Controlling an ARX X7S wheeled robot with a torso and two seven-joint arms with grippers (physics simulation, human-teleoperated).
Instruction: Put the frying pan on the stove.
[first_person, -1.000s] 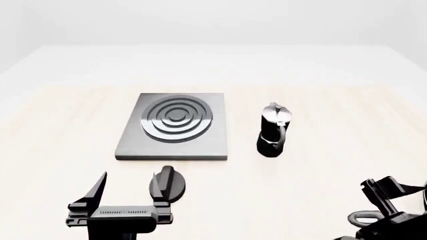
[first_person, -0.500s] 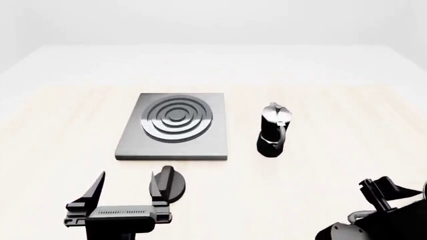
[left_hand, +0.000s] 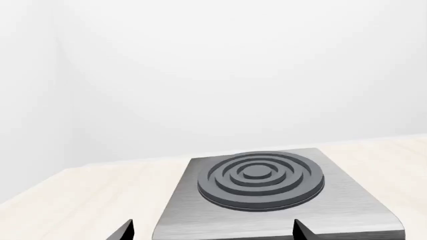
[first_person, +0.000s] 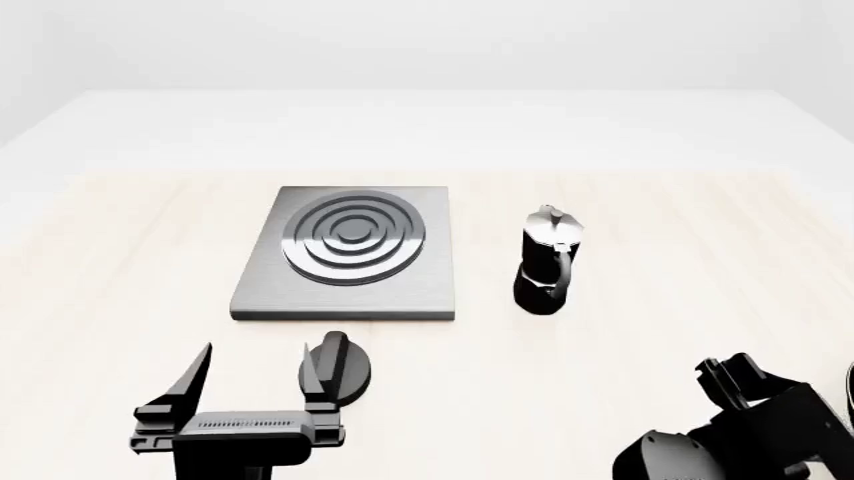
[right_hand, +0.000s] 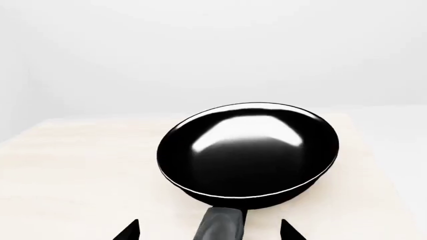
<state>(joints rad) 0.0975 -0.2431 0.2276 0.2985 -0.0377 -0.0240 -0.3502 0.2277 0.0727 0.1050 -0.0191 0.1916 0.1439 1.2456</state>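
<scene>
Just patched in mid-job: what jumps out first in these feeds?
The grey stove with dark burner rings sits mid-table in the head view, a small coffee pot standing apart to its right. A glossy black frying pan fills the right wrist view, its handle running back between the open right pincer tips. The left pincer hangs open in front of the stove.

frying pan (right_hand: 248, 155): glossy black, mirror-smooth
stove (first_person: 350, 256): brushed grey metal, matt dark rings
desk (first_person: 120, 260): pale wood grain, matt

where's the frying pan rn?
In the right wrist view, with a sliver at the head view's right edge: the frying pan sits on the table just ahead of the right gripper, handle toward it.
</scene>
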